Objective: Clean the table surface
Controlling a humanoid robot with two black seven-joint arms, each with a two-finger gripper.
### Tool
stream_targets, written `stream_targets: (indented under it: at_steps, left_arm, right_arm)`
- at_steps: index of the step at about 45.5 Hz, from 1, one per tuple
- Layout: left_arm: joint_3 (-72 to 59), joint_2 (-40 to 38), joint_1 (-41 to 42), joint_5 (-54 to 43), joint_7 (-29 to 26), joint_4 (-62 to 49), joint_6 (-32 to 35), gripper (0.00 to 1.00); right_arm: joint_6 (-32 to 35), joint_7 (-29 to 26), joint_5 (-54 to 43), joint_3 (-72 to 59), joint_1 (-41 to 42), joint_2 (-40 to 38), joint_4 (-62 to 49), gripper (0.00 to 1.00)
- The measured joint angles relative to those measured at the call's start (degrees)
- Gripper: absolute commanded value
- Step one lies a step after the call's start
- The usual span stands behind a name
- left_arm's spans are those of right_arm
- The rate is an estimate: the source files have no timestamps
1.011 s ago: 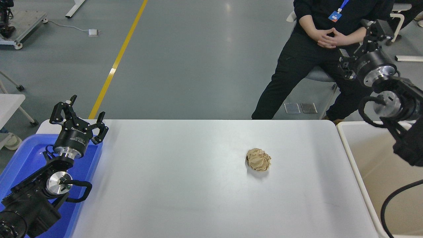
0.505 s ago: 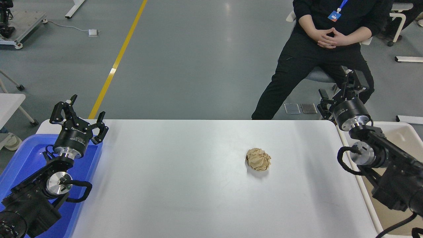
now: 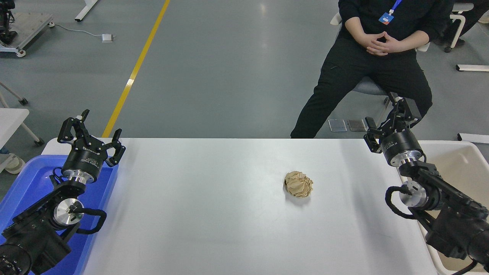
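the table surface (image 3: pixel 214 214) fills the lower middle of the frame, a wide matte white top with rounded corners running from the blue tray (image 3: pixel 26 183) at the lower left to the beige-white bin (image 3: pixel 468 160) at the right edge. a crumpled ball of brown paper (image 3: pixel 298 184) lies on it right of centre, apart from both arms. the left gripper (image 3: pixel 91 133) sits at the left of the frame over the tray's far corner, at the table's left edge, its black fingers spread apart and holding nothing. the right gripper (image 3: pixel 389 116) is at the right of the frame, above the table's far right corner beside the bin, pointing away from the camera; its fingers stand apart with nothing between them, well clear of the paper ball. a person (image 3: pixel 366 57) in dark clothes sits on a chair beyond the table at the upper right, hands (image 3: pixel 380 44) clasped together in the lap. a yellow line (image 3: pixel 135 68) crosses the grey floor at the upper left.
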Motion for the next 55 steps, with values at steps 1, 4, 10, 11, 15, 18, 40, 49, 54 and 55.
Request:
stream_targets:
  at_steps: [1, 4, 10, 11, 15, 18, 40, 49, 54, 55]
  left_arm:
    - [0.00, 0.00, 0.00, 0.00, 0.00, 0.00, 0.00, 1.00]
    - [0.00, 0.00, 0.00, 0.00, 0.00, 0.00, 0.00, 1.00]
    - [0.00, 0.00, 0.00, 0.00, 0.00, 0.00, 0.00, 1.00]
    - [0.00, 0.00, 0.00, 0.00, 0.00, 0.00, 0.00, 1.00]
    - [0.00, 0.00, 0.00, 0.00, 0.00, 0.00, 0.00, 1.00]
    - [0.00, 0.00, 0.00, 0.00, 0.00, 0.00, 0.00, 1.00]
    - [0.00, 0.00, 0.00, 0.00, 0.00, -0.03, 0.00, 1.00]
    - [0.00, -0.01, 0.00, 0.00, 0.00, 0.00, 0.00, 1.00]
    - [0.00, -0.01, 0.00, 0.00, 0.00, 0.00, 0.00, 1.00]
    - [0.00, -0.01, 0.00, -0.01, 0.00, -0.01, 0.00, 1.00]
  right_arm:
    - [-0.02, 0.03, 0.00, 0.00, 0.00, 0.00, -0.09, 0.99]
    - [-0.08, 0.08, 0.00, 0.00, 0.00, -0.01, -0.29, 0.99]
    - [-0.13, 0.12, 0.32, 0.00, 0.20, -0.40, -0.51, 0.99]
    - [-0.13, 0.12, 0.41, 0.00, 0.25, -0.59, -0.55, 0.99]
    - [-0.08, 0.12, 0.61, -0.01, 0.46, -1.43, -0.64, 0.99]
    - [-0.02, 0.12, 0.77, -0.14, 0.60, -2.24, -0.67, 0.99]
    - [0.37, -2.26, 0.84, -9.31, 5.58, -6.35, -2.06, 0.99]
    - [0.41, -6.96, 0.36, -30.89, 15.14, -7.65, -3.93, 0.99]
    - [0.68, -9.46, -0.14, -38.37, 19.01, -8.02, -6.44, 0.99]
    - [0.95, -9.92, -0.30, -39.83, 19.80, -8.12, -7.09, 0.99]
